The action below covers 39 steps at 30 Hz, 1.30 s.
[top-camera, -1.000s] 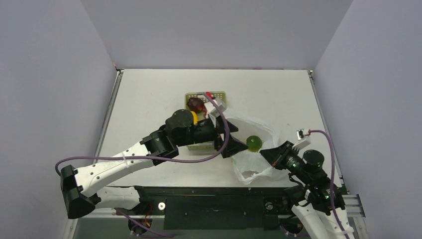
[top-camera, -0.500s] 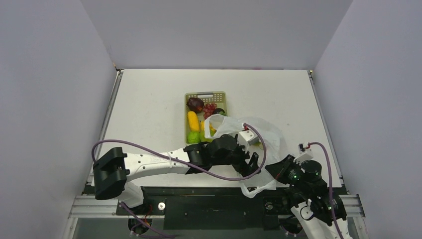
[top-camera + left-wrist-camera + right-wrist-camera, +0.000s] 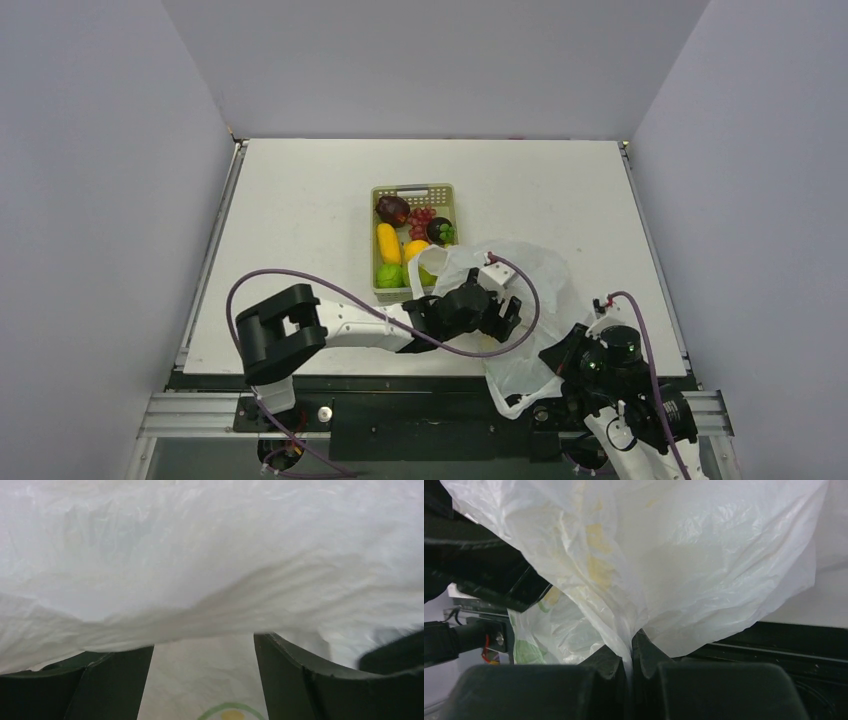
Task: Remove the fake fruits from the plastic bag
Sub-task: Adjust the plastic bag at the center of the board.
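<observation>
The white plastic bag [image 3: 525, 275] lies right of the basket, its near end hanging over the table's front edge. My left gripper [image 3: 508, 310] is at the bag's mouth; in its wrist view it [image 3: 202, 644] is open, with only bag film [image 3: 210, 555] above and between the fingers. My right gripper [image 3: 556, 352] is shut on a bunched fold of the bag [image 3: 704, 555], pinched at the tips [image 3: 631, 647]. No fruit shows inside the bag. A dark maroon fruit [image 3: 392, 209], a yellow one [image 3: 387, 242] and a green one [image 3: 388, 274] lie in the basket.
The yellow-green slotted basket [image 3: 413, 189] stands mid-table, left of the bag, holding several fruits including red grapes [image 3: 421, 215]. The left arm's purple cable [image 3: 300, 285] loops over the near table. Grey walls enclose the table on three sides.
My left gripper swung from beside the basket to the bag's mouth. My right gripper pulled back toward the near edge, dragging the bag. The green fruit seen in the bag is now hidden.
</observation>
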Motion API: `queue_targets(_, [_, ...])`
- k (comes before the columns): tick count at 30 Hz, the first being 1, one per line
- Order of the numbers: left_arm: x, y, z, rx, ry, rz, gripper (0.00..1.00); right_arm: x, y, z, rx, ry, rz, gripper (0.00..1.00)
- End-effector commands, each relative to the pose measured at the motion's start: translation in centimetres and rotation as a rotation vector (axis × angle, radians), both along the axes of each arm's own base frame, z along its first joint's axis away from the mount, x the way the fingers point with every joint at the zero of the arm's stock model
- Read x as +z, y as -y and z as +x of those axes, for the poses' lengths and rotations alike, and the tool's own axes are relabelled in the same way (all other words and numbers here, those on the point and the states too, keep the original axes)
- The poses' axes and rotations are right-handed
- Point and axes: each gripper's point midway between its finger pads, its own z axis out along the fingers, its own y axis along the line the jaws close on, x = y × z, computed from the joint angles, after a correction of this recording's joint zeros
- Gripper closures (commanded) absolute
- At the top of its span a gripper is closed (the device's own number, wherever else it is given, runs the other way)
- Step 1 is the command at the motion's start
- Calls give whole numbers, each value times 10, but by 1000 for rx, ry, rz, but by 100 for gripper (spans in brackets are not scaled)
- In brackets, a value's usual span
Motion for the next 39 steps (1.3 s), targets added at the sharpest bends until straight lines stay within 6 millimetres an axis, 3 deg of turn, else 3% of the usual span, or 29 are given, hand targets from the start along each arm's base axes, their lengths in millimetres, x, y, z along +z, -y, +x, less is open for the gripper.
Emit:
queue_targets(1, [32, 22, 40, 103, 117, -105, 30, -11, 12, -10, 15, -45, -86, 100])
queue_targets(6, [20, 26, 67, 183, 142, -94, 24, -5, 10, -9, 29, -42, -90, 100])
queue_targets(8, [18, 27, 76, 219, 145, -97, 13, -1, 9, -8, 32, -35, -84, 100])
queue_targets(16, [28, 34, 91, 283, 185, -165, 10, 19, 5, 0, 32, 5, -62, 100])
queue_targets(19, [38, 34, 85, 254, 175, -190, 9, 29, 29, 6, -106, -35, -148, 70])
queue_targets(20, [37, 31, 82, 241, 169, -191, 9, 31, 41, 9, -167, -46, -193, 65])
queue_targets(21, [47, 33, 76, 211, 163, -222, 8, 38, 46, 7, -207, -84, -213, 54])
queue_targets(27, [62, 30, 47, 75, 74, -273, 5, 91, 70, 21, -258, -38, -349, 22])
queue_targets(31, [65, 30, 40, 19, 2, -315, 5, 104, 69, 44, -145, -11, -464, 18])
queue_targets(34, [65, 33, 39, -8, -36, -326, 5, 111, 38, 71, 65, 83, -447, 18])
queue_targets(39, [62, 32, 47, -18, -84, -336, 5, 109, 14, 100, 206, 149, -465, 16])
